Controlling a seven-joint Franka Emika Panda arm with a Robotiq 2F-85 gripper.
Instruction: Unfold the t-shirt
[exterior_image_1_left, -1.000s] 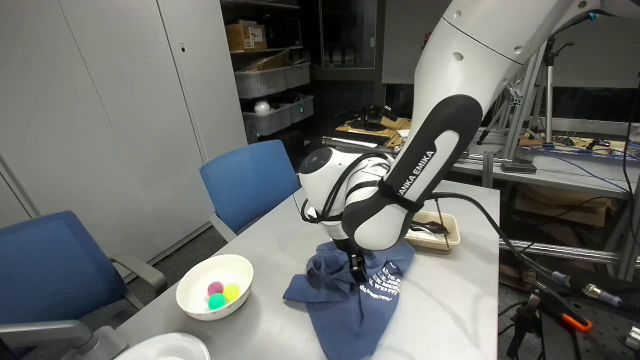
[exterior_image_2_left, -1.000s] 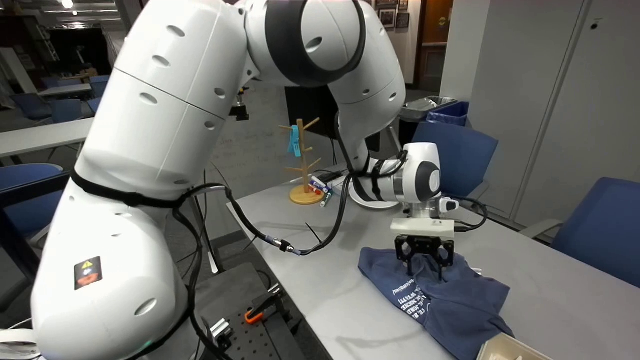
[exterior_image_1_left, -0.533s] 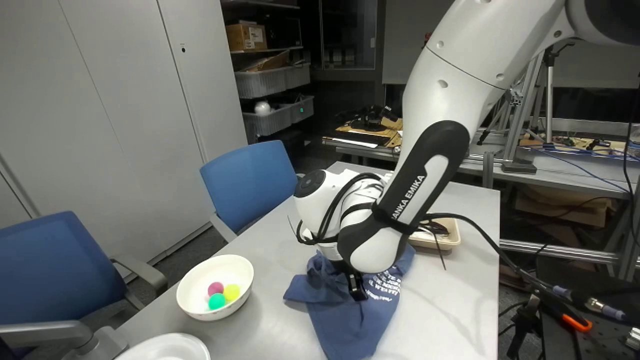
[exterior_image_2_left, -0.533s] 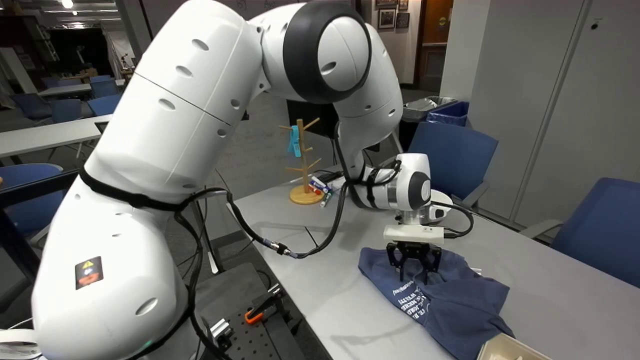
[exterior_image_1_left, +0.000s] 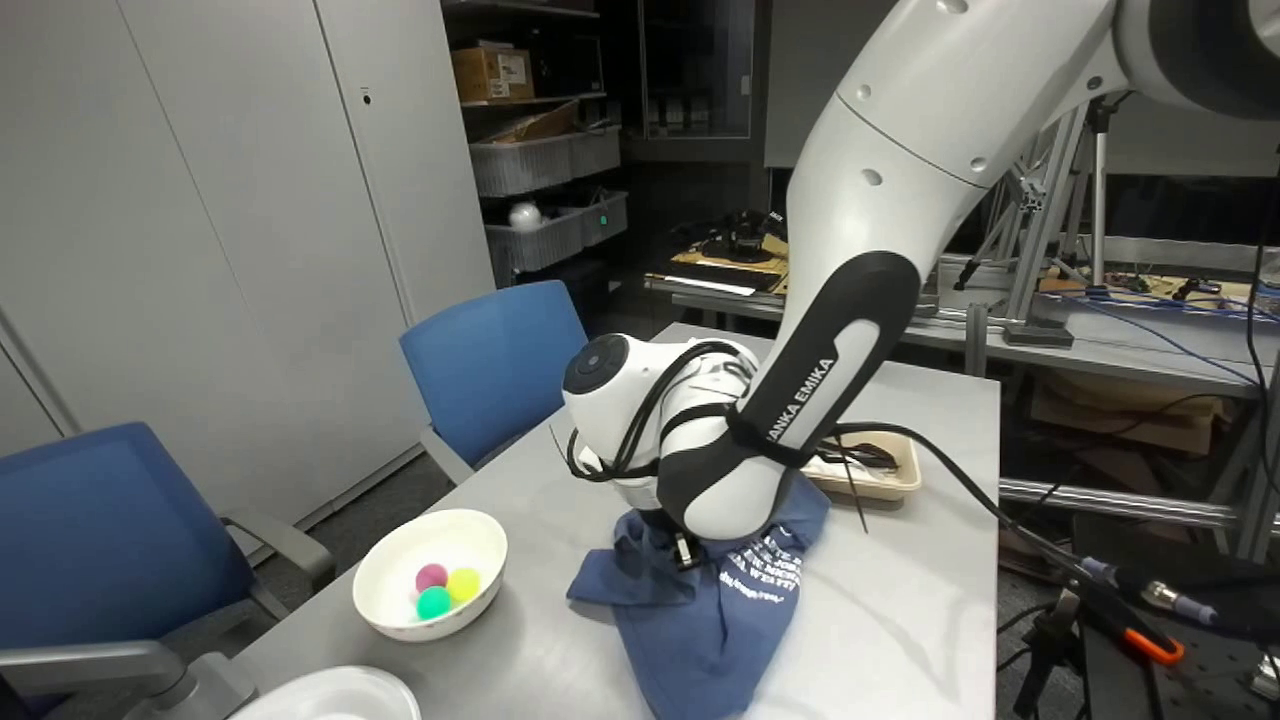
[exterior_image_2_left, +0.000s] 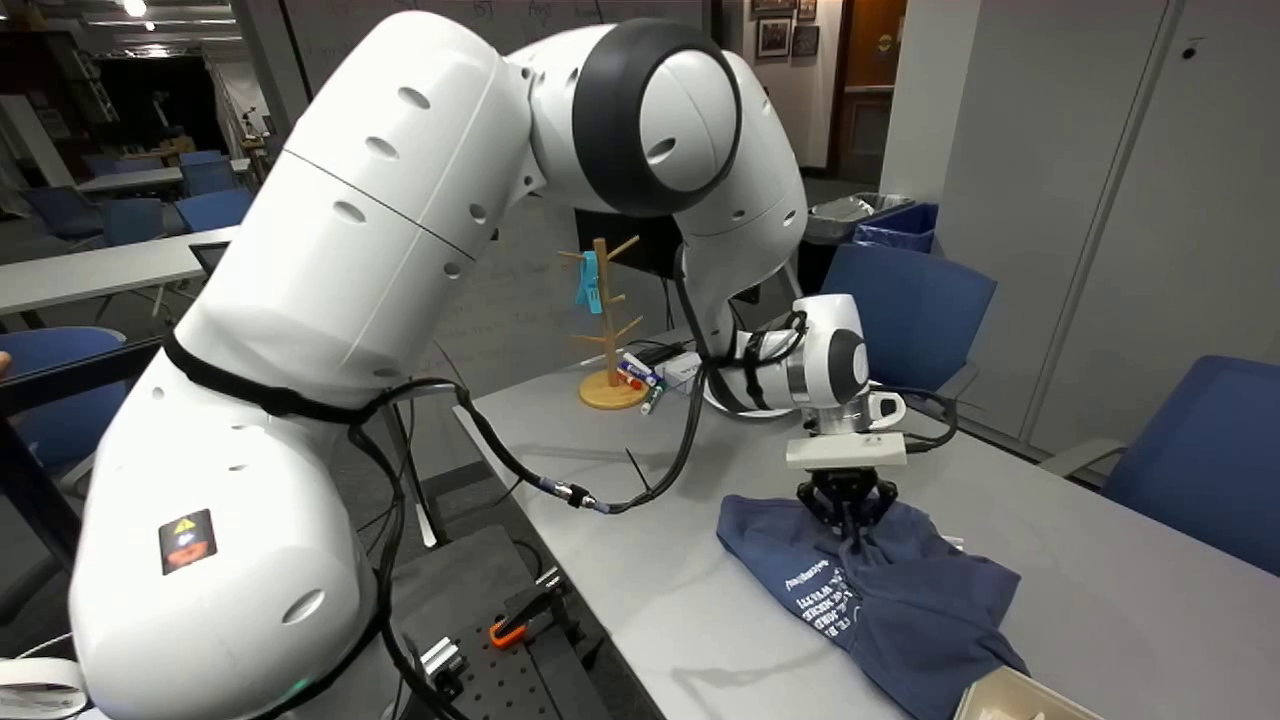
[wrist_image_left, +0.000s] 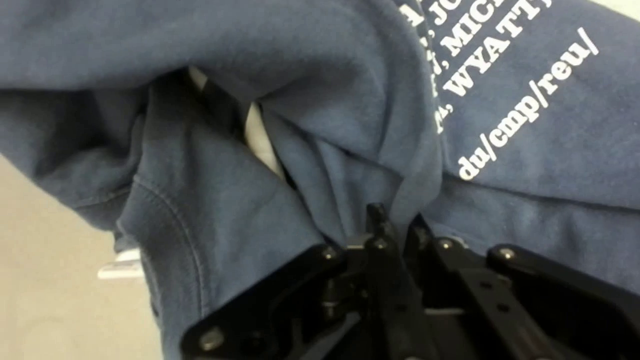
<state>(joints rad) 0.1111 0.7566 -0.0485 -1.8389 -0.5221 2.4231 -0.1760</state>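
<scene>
The blue t-shirt (exterior_image_1_left: 705, 640) lies bunched and partly folded over on the grey table, white lettering showing on one part. In an exterior view, a loose layer of the t-shirt (exterior_image_2_left: 930, 625) spreads away from the arm beneath my gripper (exterior_image_2_left: 850, 528). Seen from the wrist, my gripper (wrist_image_left: 399, 225) has its fingertips close together, pinching a ridge of the t-shirt (wrist_image_left: 340, 65) that runs up between them. A hem and an opening with pale lining gaps show left of the pinch. The cloth beneath the fingers is hidden.
Beside the shirt is a white bowl (exterior_image_1_left: 385, 590) holding three coloured balls, with a white plate (exterior_image_1_left: 330, 695) nearer the camera. A beige tray (exterior_image_1_left: 868, 490) of dark cables stands close to the shirt's far side. A wooden peg stand (exterior_image_2_left: 607, 340) and markers sit at another table end.
My gripper came down with its jaws apart, then closed on a fold of the shirt. The rest of the shirt lies almost where it was.
</scene>
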